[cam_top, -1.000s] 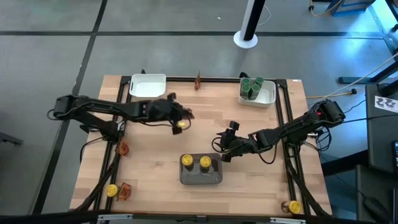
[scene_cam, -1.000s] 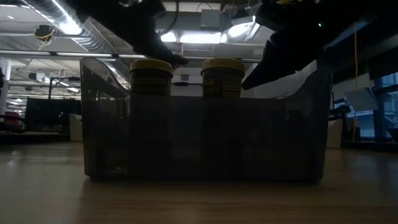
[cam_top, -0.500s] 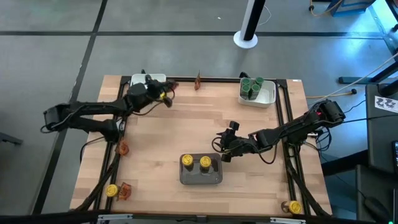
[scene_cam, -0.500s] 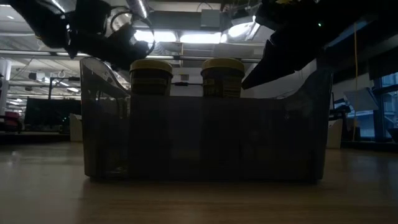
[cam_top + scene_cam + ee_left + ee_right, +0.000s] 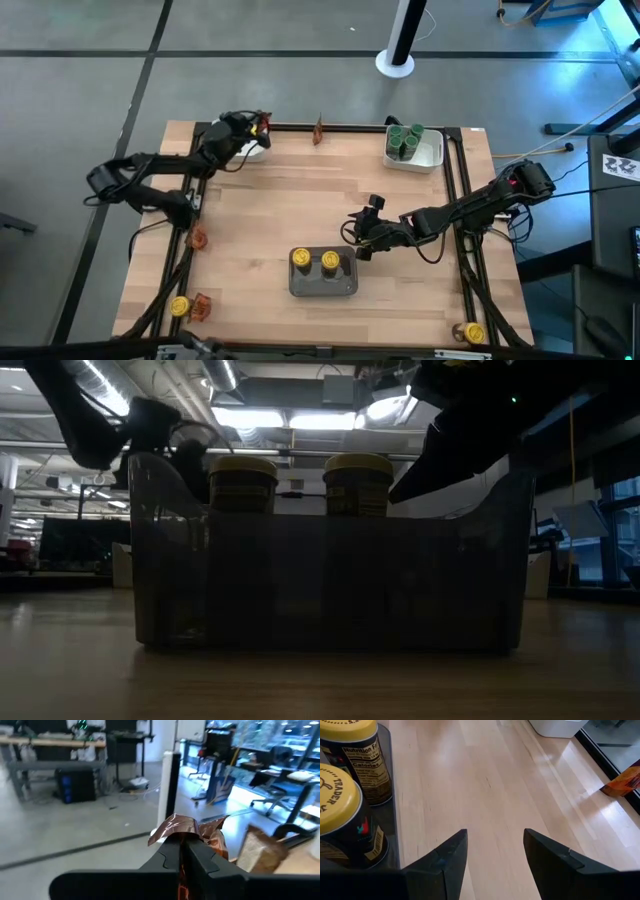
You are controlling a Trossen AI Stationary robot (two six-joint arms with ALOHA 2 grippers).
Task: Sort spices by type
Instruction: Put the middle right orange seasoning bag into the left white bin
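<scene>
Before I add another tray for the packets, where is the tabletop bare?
Bare wood spans the middle, between the white tray with the left tool over it, the green-lidded jars' tray and the grey tray. Crowded: beside the grey tray, where the right tool hovers, and the left edge with packets and a jar.

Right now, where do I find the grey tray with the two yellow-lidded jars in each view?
High: grey tray at front centre.
Low: it fills the middle.
Left wrist: not in it.
Right wrist: only its edge shows.
Shared landmark: the yellow-lidded jars.
</scene>
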